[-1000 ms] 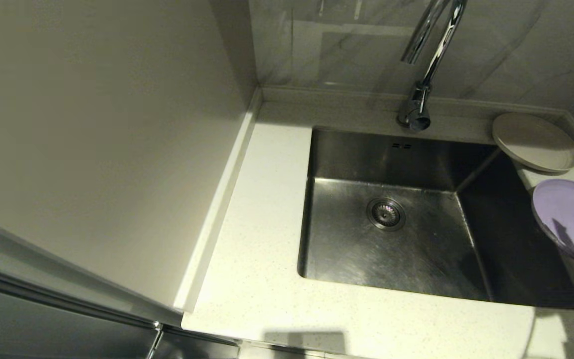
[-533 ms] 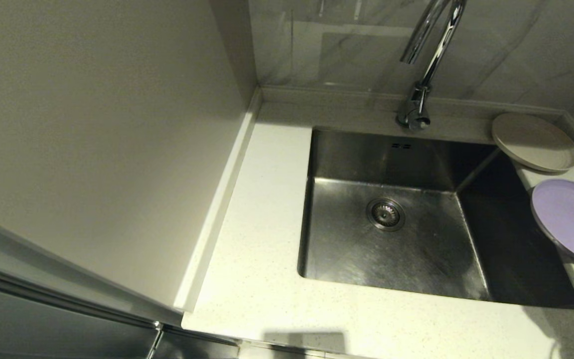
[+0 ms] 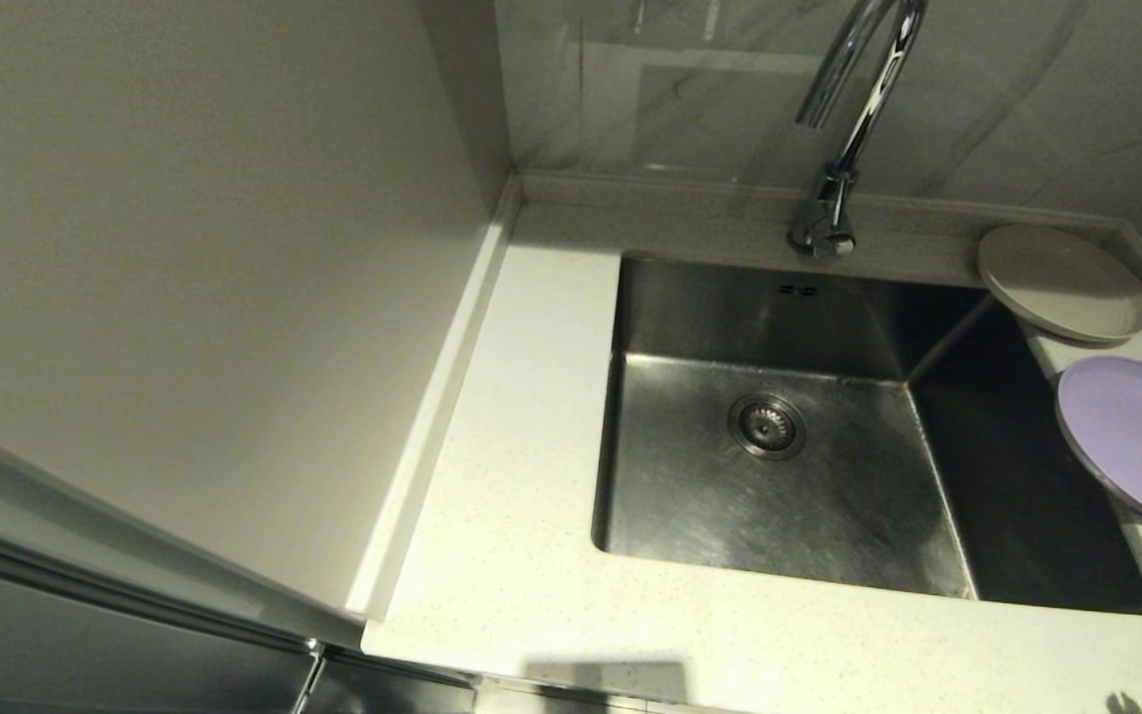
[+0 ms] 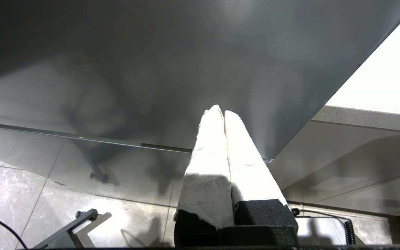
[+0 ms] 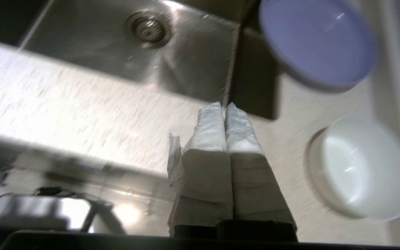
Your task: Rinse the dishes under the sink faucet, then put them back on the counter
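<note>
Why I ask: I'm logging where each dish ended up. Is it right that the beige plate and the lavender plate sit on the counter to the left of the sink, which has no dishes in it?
Not quite: the head view shows the beige plate and the lavender plate on the counter to the right of the sink, not the left. No dishes are in the sink.

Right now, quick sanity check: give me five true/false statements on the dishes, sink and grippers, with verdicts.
1. The lavender plate lies in the sink. False: it sits on the counter, overhanging the sink's right edge.
2. The beige plate sits at the counter's back right corner. True.
3. The right gripper holds the white bowl. False: it is shut and empty; the bowl stands apart on the counter.
4. The left gripper is shut and empty. True.
5. Water runs from the faucet. False: no stream shows.
</note>
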Controlling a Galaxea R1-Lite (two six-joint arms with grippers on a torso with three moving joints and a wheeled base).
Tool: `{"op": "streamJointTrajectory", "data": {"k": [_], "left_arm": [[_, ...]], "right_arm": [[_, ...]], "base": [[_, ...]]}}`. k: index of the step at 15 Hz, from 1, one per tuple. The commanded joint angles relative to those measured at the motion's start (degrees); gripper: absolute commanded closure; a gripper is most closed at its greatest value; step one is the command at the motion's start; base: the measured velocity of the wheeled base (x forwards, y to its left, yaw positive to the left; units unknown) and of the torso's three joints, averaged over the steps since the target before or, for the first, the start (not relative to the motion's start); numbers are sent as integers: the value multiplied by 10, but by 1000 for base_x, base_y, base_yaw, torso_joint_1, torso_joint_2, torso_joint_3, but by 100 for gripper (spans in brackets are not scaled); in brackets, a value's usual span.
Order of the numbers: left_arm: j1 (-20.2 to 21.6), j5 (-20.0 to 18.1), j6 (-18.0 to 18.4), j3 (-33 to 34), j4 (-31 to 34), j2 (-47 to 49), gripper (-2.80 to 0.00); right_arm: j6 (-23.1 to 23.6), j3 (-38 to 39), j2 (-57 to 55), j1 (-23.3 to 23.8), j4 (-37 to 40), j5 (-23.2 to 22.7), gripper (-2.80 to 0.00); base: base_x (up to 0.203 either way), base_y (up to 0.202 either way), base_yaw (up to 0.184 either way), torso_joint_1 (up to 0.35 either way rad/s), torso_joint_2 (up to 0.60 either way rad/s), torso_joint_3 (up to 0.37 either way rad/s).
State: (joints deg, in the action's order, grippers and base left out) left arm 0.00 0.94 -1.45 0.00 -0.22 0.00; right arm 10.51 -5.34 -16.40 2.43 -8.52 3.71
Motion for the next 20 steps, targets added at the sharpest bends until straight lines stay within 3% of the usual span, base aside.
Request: {"op": "streamJointTrajectory", "data": {"k": [1,4,8,11,15,20], "left_arm": [[0,0,0,0,0,-2,0],[0,0,0,0,0,-2,0],[0,0,0,0,0,-2,0],[0,0,0,0,0,-3,0],[0,0,0,0,0,-3,0],[0,0,0,0,0,-2,0]], "right_arm": [[-15,46,104,-22,29,-13,0],[-58,52,164,-28,90,-47,0],[-73,51,163,-28,93,-44,0],[-112,53,163,-28,89,-40,0],[-74,53,163,-28,89,-45,0],[-97,53,163,-28,90,-40,0]], "base": [[0,0,0,0,0,0],[0,0,0,0,0,0],[0,0,0,0,0,0],[0,0,0,0,0,0],[0,0,0,0,0,0],[0,0,0,0,0,0]]}}
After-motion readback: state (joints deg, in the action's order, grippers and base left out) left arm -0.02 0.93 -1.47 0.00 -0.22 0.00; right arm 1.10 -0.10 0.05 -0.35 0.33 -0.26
